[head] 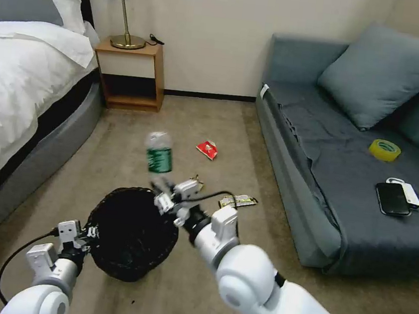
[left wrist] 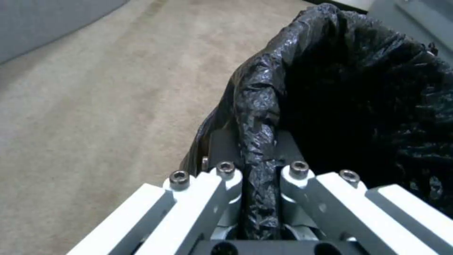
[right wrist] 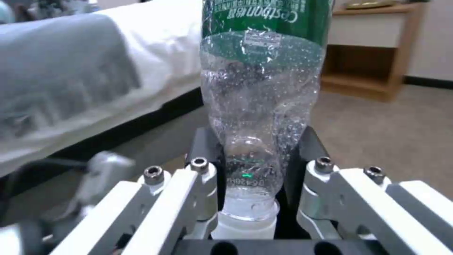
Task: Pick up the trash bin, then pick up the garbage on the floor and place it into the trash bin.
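The right gripper grips one clear bottle by its neck, over the far rim of the one trash bin. The left gripper pinches the bin's left rim, holding it above the carpet. Three litter pieces lie beyond: red packet, gold wrapper, brown bag

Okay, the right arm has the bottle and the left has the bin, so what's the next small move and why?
Probably shift the right gripper toward the bin's middle before letting go. It grips the bottle by the neck, base up, over the far rim of the trash bin, which the left gripper holds by its bag-lined rim.
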Robot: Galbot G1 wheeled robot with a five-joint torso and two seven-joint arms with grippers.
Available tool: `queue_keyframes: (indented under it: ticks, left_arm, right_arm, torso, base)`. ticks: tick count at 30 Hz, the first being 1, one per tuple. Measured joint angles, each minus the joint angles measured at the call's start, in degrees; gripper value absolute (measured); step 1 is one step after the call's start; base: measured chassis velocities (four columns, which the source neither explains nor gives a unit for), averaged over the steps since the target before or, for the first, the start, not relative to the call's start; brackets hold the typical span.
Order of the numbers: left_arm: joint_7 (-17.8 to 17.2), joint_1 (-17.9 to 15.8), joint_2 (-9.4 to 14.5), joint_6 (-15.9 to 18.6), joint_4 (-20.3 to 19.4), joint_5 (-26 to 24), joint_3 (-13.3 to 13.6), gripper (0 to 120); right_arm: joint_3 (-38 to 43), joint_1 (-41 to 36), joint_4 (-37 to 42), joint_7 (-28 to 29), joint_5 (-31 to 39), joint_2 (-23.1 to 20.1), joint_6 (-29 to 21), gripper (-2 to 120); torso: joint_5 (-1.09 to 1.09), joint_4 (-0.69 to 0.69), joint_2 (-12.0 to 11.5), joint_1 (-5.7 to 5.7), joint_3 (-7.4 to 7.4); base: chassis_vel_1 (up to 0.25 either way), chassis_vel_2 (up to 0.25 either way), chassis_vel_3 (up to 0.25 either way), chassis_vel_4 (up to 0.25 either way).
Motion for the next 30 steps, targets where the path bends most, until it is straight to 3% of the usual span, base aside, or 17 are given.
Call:
queue_keyframes:
  ticks: [13, 21, 30]
  left_arm:
    - [0.05, -0.06, 0.41, 1.58, -1.05, -3.03, -0.29, 4]
    - [0.44, -0.26, 0.93, 1.65, -1.05, -4.28, -0.42, 4]
    - [0.65, -0.43, 1.2, 2.37, -1.4, -5.76, -0.77, 4]
  right_arm:
    - [-6.83, -2.47, -8.87, -2.37, -5.63, 3.23, 1.46, 20]
    - [-6.63, -3.83, -10.93, -2.09, -6.51, 3.31, 0.39, 20]
    - [-5.65, -4.01, -11.33, -0.74, -6.34, 2.82, -1.06, 50]
  torso:
    - [0.0, 0.0, 0.0, 0.0, 0.0]
    - [0.0, 0.0, 0.0, 0.0, 0.0]
    - [0.0, 0.0, 0.0, 0.0, 0.0]
  base:
    - [0.0, 0.0, 0.0, 0.0]
    - [0.0, 0.0, 0.0, 0.0]
    - [0.0, 0.0, 0.0, 0.0]
